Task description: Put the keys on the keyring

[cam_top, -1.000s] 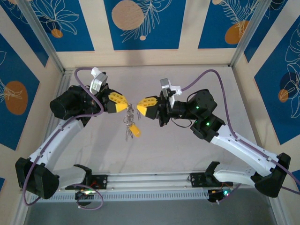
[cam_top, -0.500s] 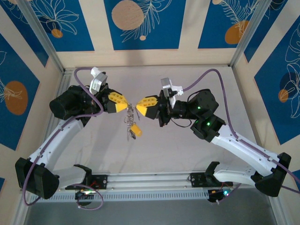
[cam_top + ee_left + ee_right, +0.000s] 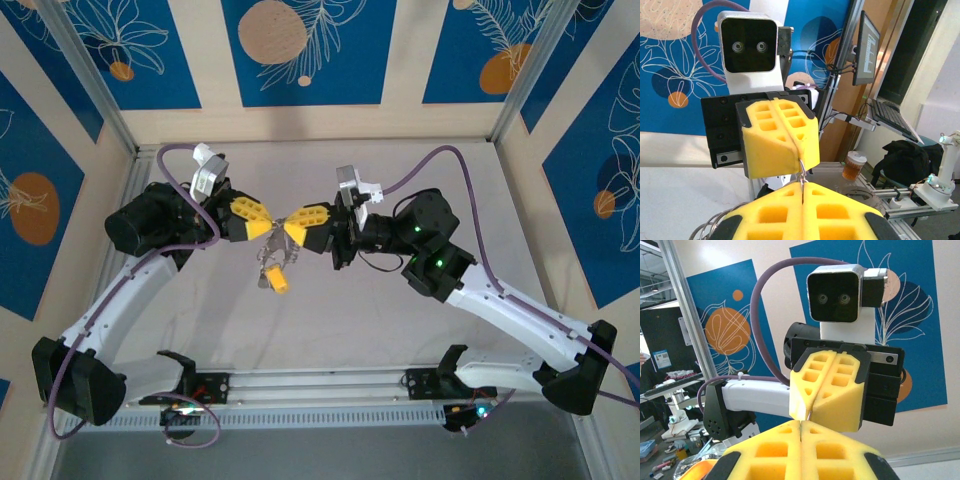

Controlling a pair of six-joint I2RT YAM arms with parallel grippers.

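The left pincer [image 3: 270,226] is pressed together on the keyring [image 3: 272,258]; the ring hangs under its tip, above the counter [image 3: 340,320], strung with keys [image 3: 266,268] and a yellow tag [image 3: 280,283]; the right pincer [image 3: 293,225], likewise pressed together, meets it tip to tip; what it pinches I cannot tell.

Thin grey metal keyring [image 3: 276,250] dangles in mid-air, pinched at its top. Tiny silvery keys [image 3: 268,268] bunch beneath it beside a yellow tag [image 3: 281,284], all hanging clear of the table [image 3: 400,320].
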